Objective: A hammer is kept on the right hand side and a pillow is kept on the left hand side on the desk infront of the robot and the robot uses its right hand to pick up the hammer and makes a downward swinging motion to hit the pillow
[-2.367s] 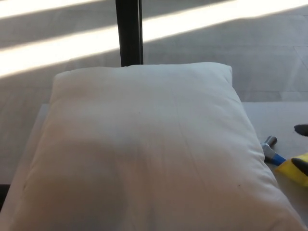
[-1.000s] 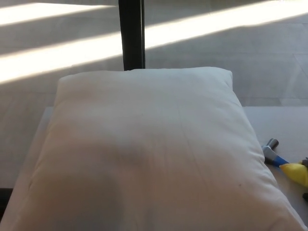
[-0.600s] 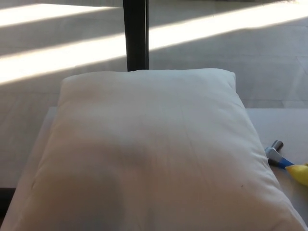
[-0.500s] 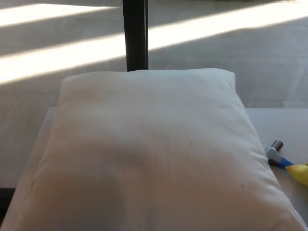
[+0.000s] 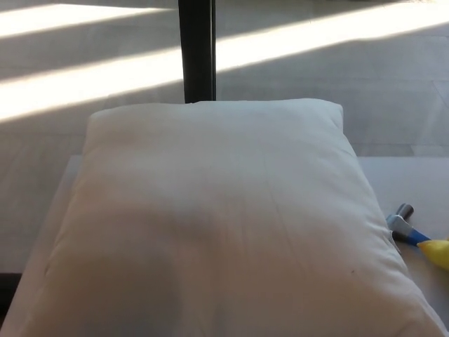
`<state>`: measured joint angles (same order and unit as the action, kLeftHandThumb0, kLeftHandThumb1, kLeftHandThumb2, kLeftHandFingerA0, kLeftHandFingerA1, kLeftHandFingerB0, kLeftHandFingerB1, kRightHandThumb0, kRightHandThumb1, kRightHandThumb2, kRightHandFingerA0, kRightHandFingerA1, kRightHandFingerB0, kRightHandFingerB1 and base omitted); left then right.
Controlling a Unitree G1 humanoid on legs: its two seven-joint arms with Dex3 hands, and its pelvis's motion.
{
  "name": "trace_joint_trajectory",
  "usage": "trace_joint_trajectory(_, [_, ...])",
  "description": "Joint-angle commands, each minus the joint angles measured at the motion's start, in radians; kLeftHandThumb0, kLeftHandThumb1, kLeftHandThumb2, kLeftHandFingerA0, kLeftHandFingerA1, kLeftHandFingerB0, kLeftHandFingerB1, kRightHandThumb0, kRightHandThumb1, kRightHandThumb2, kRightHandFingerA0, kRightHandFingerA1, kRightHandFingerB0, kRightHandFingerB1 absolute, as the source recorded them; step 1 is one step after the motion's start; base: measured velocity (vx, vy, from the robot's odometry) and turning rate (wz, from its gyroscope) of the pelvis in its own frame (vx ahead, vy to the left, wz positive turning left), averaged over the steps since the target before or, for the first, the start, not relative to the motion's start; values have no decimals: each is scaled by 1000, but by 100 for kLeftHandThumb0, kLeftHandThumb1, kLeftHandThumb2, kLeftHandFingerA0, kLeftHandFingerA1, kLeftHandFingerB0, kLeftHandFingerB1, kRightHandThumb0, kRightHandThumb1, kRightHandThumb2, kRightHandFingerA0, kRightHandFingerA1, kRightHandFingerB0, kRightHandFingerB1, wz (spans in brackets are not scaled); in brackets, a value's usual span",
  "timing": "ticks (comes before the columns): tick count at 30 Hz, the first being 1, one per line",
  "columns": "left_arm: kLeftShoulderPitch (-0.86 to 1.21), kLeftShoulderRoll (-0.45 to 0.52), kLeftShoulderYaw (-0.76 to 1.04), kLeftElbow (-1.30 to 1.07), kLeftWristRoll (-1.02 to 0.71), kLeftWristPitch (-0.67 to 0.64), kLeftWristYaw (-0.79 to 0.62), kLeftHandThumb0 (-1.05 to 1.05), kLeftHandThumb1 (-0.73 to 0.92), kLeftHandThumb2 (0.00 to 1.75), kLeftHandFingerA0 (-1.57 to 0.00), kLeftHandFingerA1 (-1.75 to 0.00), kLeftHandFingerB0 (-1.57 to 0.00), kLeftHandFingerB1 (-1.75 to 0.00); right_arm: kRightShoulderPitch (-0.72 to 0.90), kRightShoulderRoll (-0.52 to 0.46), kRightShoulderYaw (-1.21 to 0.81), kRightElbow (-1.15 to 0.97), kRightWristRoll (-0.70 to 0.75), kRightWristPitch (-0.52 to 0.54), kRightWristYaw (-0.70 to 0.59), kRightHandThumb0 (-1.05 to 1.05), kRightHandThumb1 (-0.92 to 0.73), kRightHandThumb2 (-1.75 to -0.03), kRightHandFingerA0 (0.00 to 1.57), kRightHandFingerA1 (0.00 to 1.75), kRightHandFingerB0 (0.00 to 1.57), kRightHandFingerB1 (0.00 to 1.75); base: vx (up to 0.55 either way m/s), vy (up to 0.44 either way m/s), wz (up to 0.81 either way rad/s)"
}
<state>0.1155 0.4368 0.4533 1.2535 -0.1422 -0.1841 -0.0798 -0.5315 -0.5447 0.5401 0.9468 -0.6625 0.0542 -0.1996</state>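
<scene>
A large white pillow (image 5: 217, 217) fills most of the head view and lies flat on the white desk (image 5: 407, 182). At the pillow's right edge lies the hammer (image 5: 414, 233): a grey metal head and a blue neck, with a yellow object over its handle that runs out of the picture at the right. No robot hand shows anywhere in the frame.
A black vertical post (image 5: 197, 49) stands behind the desk at the top centre. Beyond it is a grey floor (image 5: 316, 70) crossed by bright bands of sunlight. The desk's left edge runs along the pillow's left side.
The black fingers seen at the right edge beside the yellow object 2.4 s ago have left the picture. The view has shifted slightly; pillow and hammer lie as before.
</scene>
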Motion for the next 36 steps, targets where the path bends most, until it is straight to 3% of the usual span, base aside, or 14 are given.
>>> trace_joint_trajectory(1, [11, 26, 4, -1, -14, -31, -10, -64, 61, 59, -57, -67, -68, -51, 133, 39, -142, -20, 198, -168, 115, -21, -70, -87, 81, 166, 62, 118, 0, 0, 0])
trace_joint_trajectory(2, [14, 26, 2, 0, -11, -32, -11, -64, 61, 59, -57, -66, -67, -51, 138, 53, -214, -41, 265, -182, 139, -20, -63, -103, 82, 175, 63, 152, 0, 0, 0])
trace_joint_trajectory(3, [13, 26, -1, 0, -7, -29, -3, -64, 61, 59, -57, -66, -70, -51, 144, 62, -255, -53, 296, -202, 129, -13, -60, -100, 96, 174, 69, 139, 0, 0, 0])
trace_joint_trajectory(4, [12, 27, -7, 0, 0, -27, 8, -64, 61, 59, -57, -66, -70, -51, 150, 67, -283, -60, 309, -229, 103, -13, -60, -100, 96, 174, 69, 139, 0, 0, 0])
trace_joint_trajectory(5, [9, 24, 0, 7, -8, -22, 7, -63, 60, 59, -57, -70, -71, -52, 140, 88, -360, -92, 383, -194, 130, -23, -59, -109, 89, 175, 74, 158, 0, 0, 0])
trace_joint_trajectory(6, [13, 22, 8, 3, -17, -29, -4, -66, 45, 82, -56, -72, -68, -63, 125, 112, -446, -116, 473, -156, 175, -17, -51, -124, 91, 175, 76, 166, 0, 0, 0])
trace_joint_trajectory(7, [12, 24, 4, 4, -13, -26, 1, -63, 60, 57, -52, -69, -69, -53, 113, 131, -508, -125, 532, -126, 207, -13, -51, -129, 90, 175, 78, 168, 0, 0, 0])
trace_joint_trajectory(11, [14, 22, 5, 5, -13, -22, 4, -61, 60, 58, -58, -69, -70, -54, 79, 164, -616, -127, 599, -49, 220, -20, -60, -113, 93, 175, 76, 164, 0, 0, 0])
trace_joint_trajectory(12, [12, 20, 10, 5, -19, -15, 8, -63, 59, 59, -58, -70, -70, -54, 79, 163, -622, -137, 594, -44, 224, -20, -61, -110, 94, 175, 70, 172, 0, 0, 0])
trace_joint_trajectory(21, [15, 16, 24, 5, -35, -13, -9, -62, 60, 58, -56, -69, -69, -54, 72, 194, -750, -209, 644, -6, 263, -22, -47, -132, 93, 175, 75, 172, 0, 0, 0])
trace_joint_trajectory(25, [21, 16, 7, 2, -14, -16, 10, -64, 61, 59, -59, -67, -71, -52, 76, 220, -828, -238, 713, -10, 305, -19, -54, -127, 101, 175, 75, 175, 0, 0, 0])
trace_joint_trajectory(29, [26, 14, 12, -1, -23, -14, -6, -66, 61, 59, -60, -65, -73, -52, 30, 280, -944, -301, 807, 110, 248, -17, -62, -113, 101, 175, 69, 175, 0, 0, 0])
trace_joint_trajectory(33, [30, 15, 4, -2, -15, -17, -9, -66, 61, 59, -53, -66, -66, -51, -14, 325, -1022, -349, 863, 195, 208, -19, -68, -113, 99, 175, 71, 175, 0, 0, 0])
trace_joint_trajectory(36, [25, 15, 3, 4, -12, -14, 1, -65, 61, 59, -57, -66, -70, -52, -54, 346, -1062, -347, 877, 206, 174, -22, -60, -125, 102, 175, 73, 175, 0, 0, 0])
